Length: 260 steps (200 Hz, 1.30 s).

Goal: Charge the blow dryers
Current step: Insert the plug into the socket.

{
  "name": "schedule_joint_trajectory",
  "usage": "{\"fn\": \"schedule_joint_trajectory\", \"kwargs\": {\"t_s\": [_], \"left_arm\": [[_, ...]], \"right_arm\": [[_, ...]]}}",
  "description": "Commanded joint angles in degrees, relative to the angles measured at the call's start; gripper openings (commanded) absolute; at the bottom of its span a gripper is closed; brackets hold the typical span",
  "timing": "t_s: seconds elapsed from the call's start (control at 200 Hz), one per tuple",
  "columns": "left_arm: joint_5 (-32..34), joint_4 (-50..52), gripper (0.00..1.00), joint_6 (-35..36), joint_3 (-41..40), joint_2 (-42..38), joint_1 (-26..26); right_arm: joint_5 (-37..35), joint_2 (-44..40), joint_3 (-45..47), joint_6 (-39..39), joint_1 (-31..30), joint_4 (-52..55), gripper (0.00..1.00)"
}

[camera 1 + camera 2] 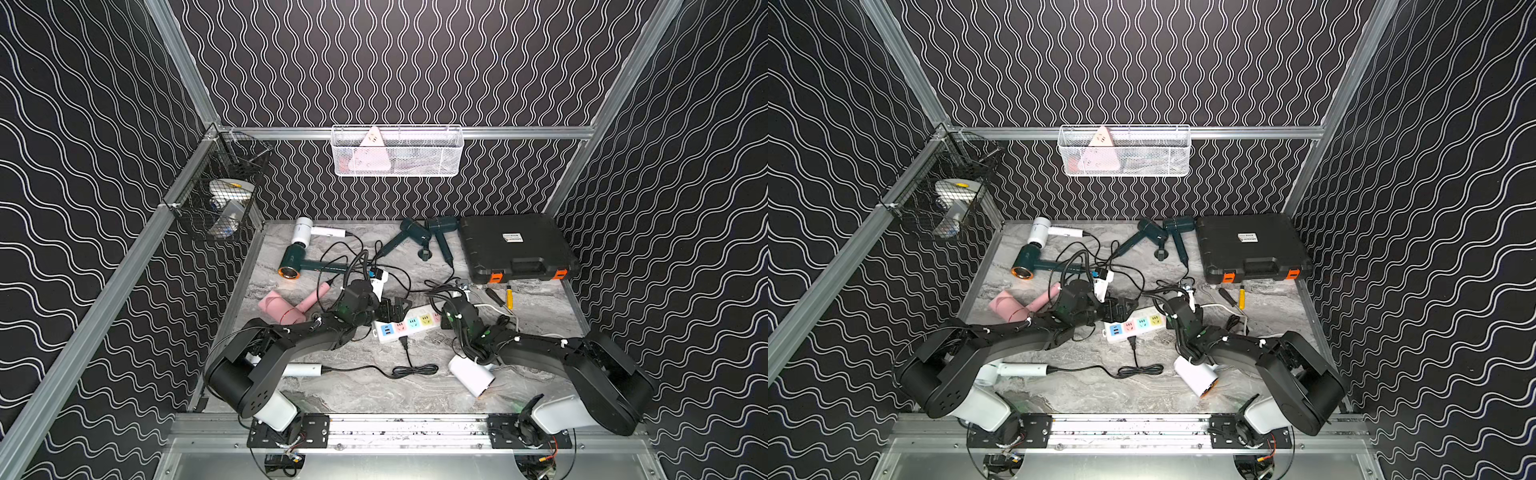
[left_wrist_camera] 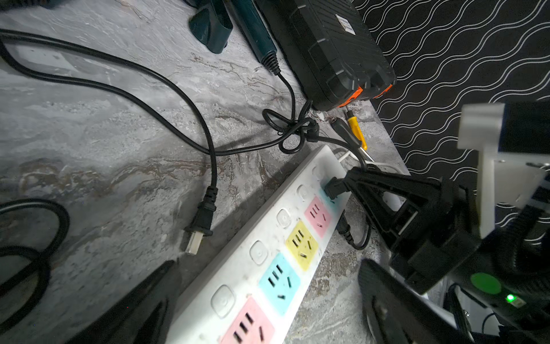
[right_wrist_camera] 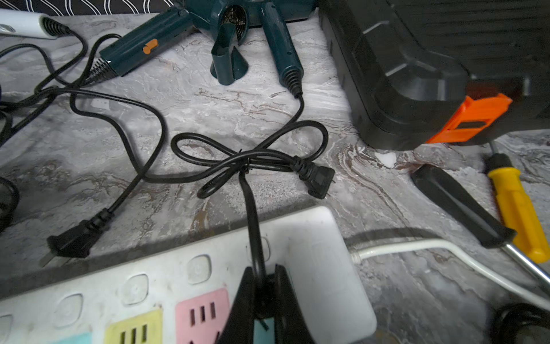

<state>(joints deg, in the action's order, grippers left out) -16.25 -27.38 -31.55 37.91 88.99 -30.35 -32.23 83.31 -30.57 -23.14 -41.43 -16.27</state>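
Note:
My right gripper (image 3: 265, 274) is shut on a black plug (image 3: 263, 287) over the end socket of the white power strip (image 1: 409, 324). The plug's cord (image 3: 253, 214) runs to a tied bundle. My left gripper (image 2: 268, 263) is open, with one finger on each side of the strip (image 2: 262, 268). A loose plug (image 2: 201, 220) lies beside the strip. The blow dryers lie around: white (image 1: 301, 232), copper-ringed teal (image 1: 299, 264), two teal (image 1: 409, 232) (image 1: 442, 226), pink (image 1: 282, 307), white (image 1: 471, 376), and another white one (image 1: 303, 370) partly under my left arm.
A black case (image 1: 515, 245) with orange latches sits at the back right, with two screwdrivers (image 1: 509, 297) in front of it. Black cords tangle across the middle. A white basket (image 1: 397, 151) and a black basket (image 1: 220, 195) hang on the walls.

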Motion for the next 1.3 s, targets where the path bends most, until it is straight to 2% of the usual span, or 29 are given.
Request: {"fn": "schedule_joint_trajectory", "kwargs": {"t_s": [0.0, 0.115, 0.34, 0.625, 0.685, 0.826, 0.981, 1.101, 1.176, 1.296], "left_arm": [[0.9, -1.2, 0.98, 0.0, -0.2, -0.6, 0.0], [1.3, -0.8, 0.98, 0.2, -0.2, -1.0, 0.0], [1.9, 0.1, 0.98, 0.6, -0.4, -2.2, 0.0], [2.7, 0.2, 0.98, 0.3, -0.8, -3.0, 0.0], [3.6, 0.5, 0.99, 0.3, -1.3, -3.9, 0.0], [6.7, 1.4, 0.99, 0.6, -2.6, -6.8, 0.0], [11.2, 3.0, 0.99, 0.8, -4.0, -10.5, 0.0], [15.2, 4.8, 0.99, 0.5, -5.0, -13.1, 0.0], [17.8, 6.5, 0.99, 0.0, -5.2, -14.6, 0.1], [20.2, 8.9, 0.99, -1.5, -5.2, -15.2, 1.2]], "right_arm": [[3.5, -0.2, 2.4, -4.3, -0.4, 8.6, 0.00], [6.0, -0.7, 2.4, -5.8, -0.4, 9.7, 0.00], [8.1, 4.6, -1.5, -8.4, -0.4, 14.9, 0.00], [5.1, 3.8, -6.3, -10.1, -0.4, 22.9, 0.00], [4.4, 3.2, -9.0, -9.4, -0.4, 25.7, 0.24], [3.8, 1.9, -14.8, -7.4, -0.3, 29.5, 0.47], [4.7, 1.3, -20.0, -6.0, 0.1, 33.0, 0.62], [8.8, 0.4, -23.2, -6.0, 0.9, 35.7, 0.76], [13.9, 1.2, -27.1, -5.7, 1.1, 38.2, 0.80], [23.1, 6.3, -36.1, -6.3, 1.1, 43.6, 0.80]]}}
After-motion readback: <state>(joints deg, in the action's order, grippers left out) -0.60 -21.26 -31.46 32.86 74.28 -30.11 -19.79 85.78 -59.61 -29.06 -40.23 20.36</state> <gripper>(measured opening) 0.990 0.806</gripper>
